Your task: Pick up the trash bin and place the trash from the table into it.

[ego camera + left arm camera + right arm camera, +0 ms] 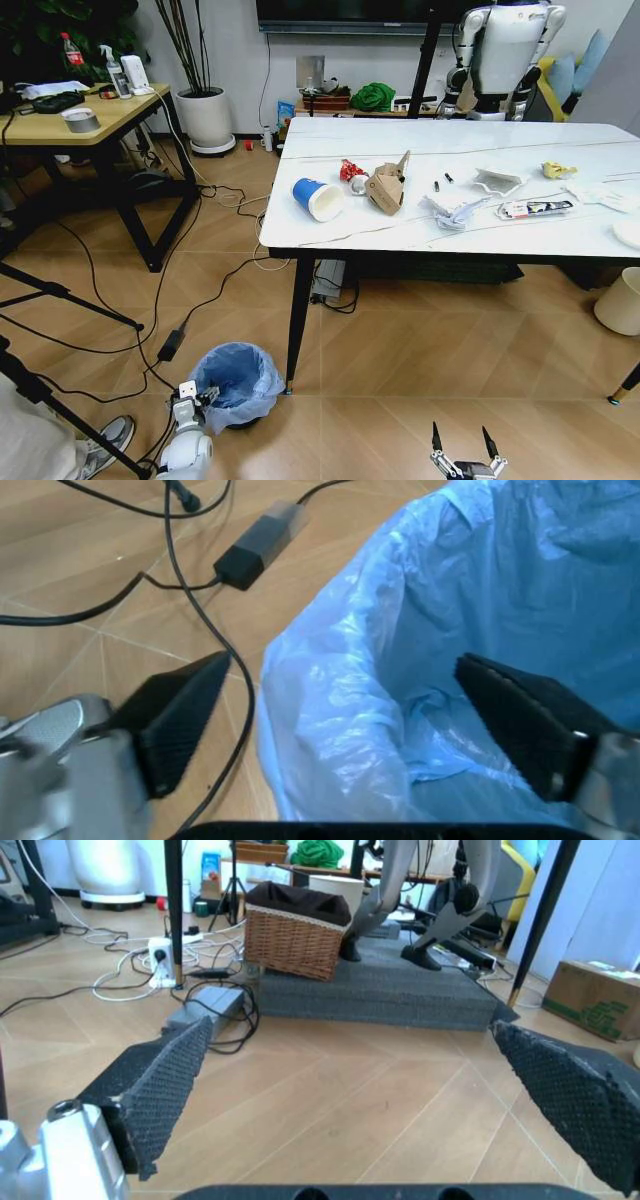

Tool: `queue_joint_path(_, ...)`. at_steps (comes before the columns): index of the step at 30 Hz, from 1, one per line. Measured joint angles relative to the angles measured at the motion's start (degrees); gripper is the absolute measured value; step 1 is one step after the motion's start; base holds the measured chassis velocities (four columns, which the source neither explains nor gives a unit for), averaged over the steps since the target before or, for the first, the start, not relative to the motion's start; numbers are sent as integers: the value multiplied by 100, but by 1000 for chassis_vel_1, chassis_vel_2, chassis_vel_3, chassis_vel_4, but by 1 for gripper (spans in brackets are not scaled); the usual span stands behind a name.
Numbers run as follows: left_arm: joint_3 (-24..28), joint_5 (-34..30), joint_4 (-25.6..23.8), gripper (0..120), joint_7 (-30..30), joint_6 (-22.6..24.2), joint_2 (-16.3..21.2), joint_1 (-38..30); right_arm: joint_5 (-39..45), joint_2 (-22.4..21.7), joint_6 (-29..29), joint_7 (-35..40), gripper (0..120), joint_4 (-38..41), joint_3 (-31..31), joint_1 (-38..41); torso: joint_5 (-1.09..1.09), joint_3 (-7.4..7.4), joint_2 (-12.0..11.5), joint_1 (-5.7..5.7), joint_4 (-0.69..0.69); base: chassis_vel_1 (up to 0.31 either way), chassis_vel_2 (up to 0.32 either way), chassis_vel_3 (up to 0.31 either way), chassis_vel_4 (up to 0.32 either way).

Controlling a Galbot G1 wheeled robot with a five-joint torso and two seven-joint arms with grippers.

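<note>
Left gripper (340, 705) wide open, holding nothing, straddling bin (238, 385) rim; seat rim deep btwn pads, then close.

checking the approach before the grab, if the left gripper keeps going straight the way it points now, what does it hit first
Most likely the trash bin: the open left gripper straddles its bag-lined rim, one finger outside and one over the inside. Straight on it would meet the light-blue liner at the rim, though depth is hard to judge.

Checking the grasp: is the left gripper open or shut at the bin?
Open: the left gripper has its fingers spread astride the trash bin rim, one outside, one inside the blue liner.
</note>
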Motion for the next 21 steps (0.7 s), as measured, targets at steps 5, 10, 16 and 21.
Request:
queue_joint_path(5,-33,2,59,69,28,10,33,-3,2,-1,-19,0,100,23,-10,22,0,0,0,0,0,0,0,0,0)
queue_joint_path(10,-71,2,159,52,123,-6,45,-25,9,-1,-63,0,100,91,-24,20,0,0,1,0,0,0,0,0,0)
queue_joint_path(16,-87,-9,297,27,237,-22,15,-77,11,-1,-70,0,100,111,-23,0,-2,1,2,1,0,0,0,0,0)
queue_joint_path(21,-91,-7,315,12,248,-23,-6,-88,15,-1,-73,0,100,107,-20,4,-1,1,2,1,0,0,0,0,0)
